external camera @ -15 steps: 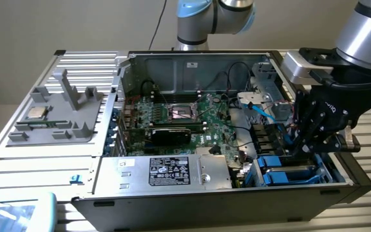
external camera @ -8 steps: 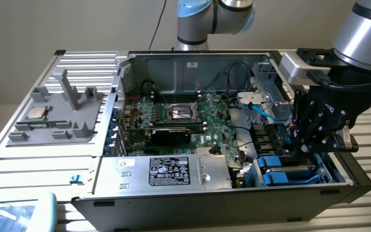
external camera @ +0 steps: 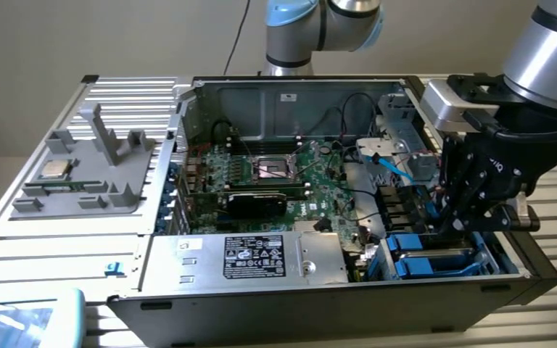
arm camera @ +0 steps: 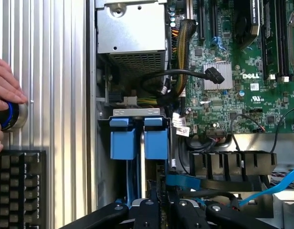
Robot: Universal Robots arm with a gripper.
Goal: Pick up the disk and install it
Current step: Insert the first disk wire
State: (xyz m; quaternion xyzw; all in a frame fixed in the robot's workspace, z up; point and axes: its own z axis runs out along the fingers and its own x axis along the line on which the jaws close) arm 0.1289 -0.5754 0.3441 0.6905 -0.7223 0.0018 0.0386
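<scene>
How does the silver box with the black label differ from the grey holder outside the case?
The silver box sits inside the case, the grey holder outside it. The box is shiny and labelled; the holder is matte, with upright posts and a chip. Both are grey-toned.

The silver arm [external camera: 554, 51] reaches in from the exterior view's right, its wrist [external camera: 463, 101] bent downward. The black gripper [external camera: 452, 228] hangs upright and low, pointing straight down.

Silver-grey arm [external camera: 550, 43]; pale-blue joint caps [external camera: 293, 14]; black cable [external camera: 237, 36].
</scene>
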